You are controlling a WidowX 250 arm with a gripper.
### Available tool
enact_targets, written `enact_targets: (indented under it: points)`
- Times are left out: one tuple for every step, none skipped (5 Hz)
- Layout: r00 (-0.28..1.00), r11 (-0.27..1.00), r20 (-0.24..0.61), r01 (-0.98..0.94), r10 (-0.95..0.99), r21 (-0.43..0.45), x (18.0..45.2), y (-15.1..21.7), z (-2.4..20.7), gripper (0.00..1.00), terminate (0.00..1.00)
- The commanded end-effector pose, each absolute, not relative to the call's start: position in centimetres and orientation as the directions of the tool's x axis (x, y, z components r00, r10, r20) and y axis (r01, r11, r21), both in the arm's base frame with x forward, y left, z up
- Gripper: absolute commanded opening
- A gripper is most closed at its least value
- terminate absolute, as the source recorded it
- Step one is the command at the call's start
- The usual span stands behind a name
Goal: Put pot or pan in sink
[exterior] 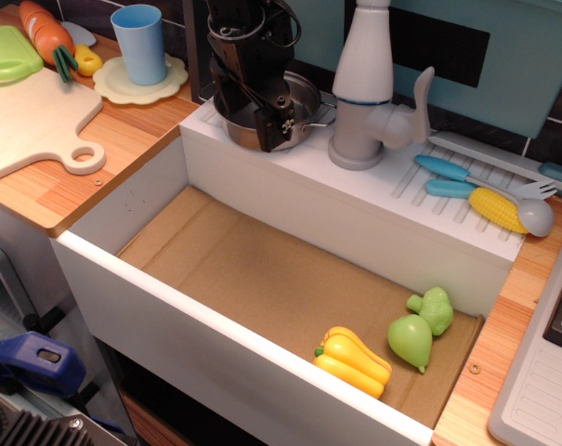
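Observation:
The shiny steel pot point(306, 98) sits on the white ledge behind the sink, left of the faucet. My black gripper point(262, 125) is lowered over the pot's front-left part and hides most of it. Its fingers point(282, 130) seem spread across the near rim, with one down in front of the pot; I see no firm hold. The sink point(262, 279) is the large white-walled basin with a brown cardboard floor, just below and in front of the pot.
A grey faucet point(369, 93) stands right of the pot. A yellow pepper point(353, 360), a green pear point(411, 340) and broccoli point(435, 308) lie in the sink's right corner. A blue cup point(141, 42) and a cutting board point(34, 121) are on the left counter. Utensils and corn point(494, 206) are on the drainboard.

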State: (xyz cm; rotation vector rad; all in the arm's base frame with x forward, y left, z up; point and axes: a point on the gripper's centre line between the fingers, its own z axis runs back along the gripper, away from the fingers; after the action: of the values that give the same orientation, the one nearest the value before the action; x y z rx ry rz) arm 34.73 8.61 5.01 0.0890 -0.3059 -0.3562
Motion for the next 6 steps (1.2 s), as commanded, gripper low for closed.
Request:
enact_targets:
  points:
    - [0.872,0.93,0.322,0.346,-0.368,0.126,35.8,8.8,5.1,1.0,0.0]
    - [0.863,0.923,0.327,0.367,-0.385,0.118,36.6,9.2,4.8,1.0,0.0]
    - [0.861,0.925,0.34,0.367,-0.378,0.099,37.0,9.2,4.0,1.0,0.0]
    - [0.863,0.929,0.349,0.362,-0.365,0.076,37.0,9.3,3.2,1.0,0.0]
    - [0.874,0.938,0.349,0.343,-0.339,0.052,37.1,9.2,2.4,1.0,0.0]
    - [0.892,0.946,0.316,0.317,-0.324,0.075,37.3,9.2,2.9,0.0,0.0]
